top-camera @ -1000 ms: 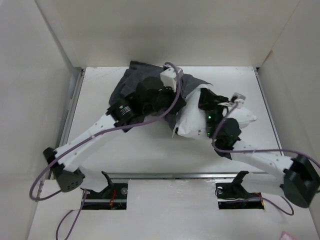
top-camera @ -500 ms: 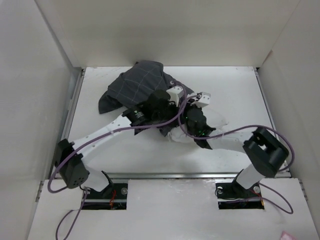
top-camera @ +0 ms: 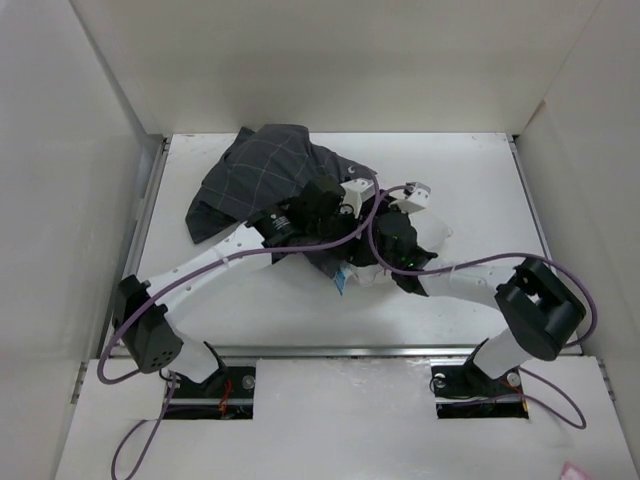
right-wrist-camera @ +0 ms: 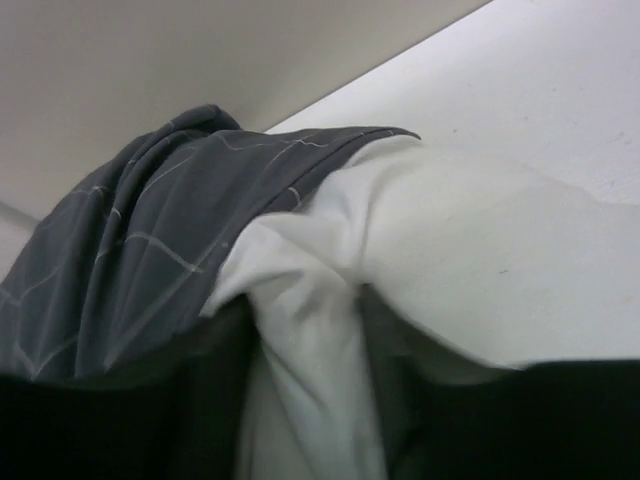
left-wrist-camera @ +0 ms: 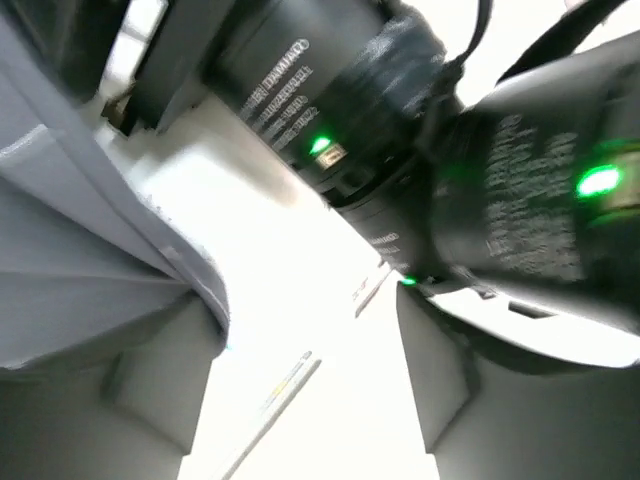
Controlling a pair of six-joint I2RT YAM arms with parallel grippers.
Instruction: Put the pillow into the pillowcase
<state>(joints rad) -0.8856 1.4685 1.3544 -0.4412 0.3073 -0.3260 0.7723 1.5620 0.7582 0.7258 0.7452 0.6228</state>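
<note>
The pillowcase (top-camera: 262, 178) lies bunched on the far left of the table (top-camera: 480, 180). Its long axis runs from far left to near right, and its open hem faces near right, towards both grippers. The pillow (right-wrist-camera: 470, 250) lies on the same diagonal. Its far-left part is under the hem; its exposed end points near right and rests on the table. The blue tag (top-camera: 340, 284) shows at the pillow's near edge; any print on it is too small to read.

Right gripper (right-wrist-camera: 305, 335): jaws half open, around a bunched fold of the pillow just outside the hem.

Left gripper (left-wrist-camera: 300, 400): jaws apart, white table top between them, a grey fabric fold at its left finger.

The right arm housing (left-wrist-camera: 520, 200) carries white lettering, too blurred to read, and lit green LEDs (left-wrist-camera: 598, 182)
</note>
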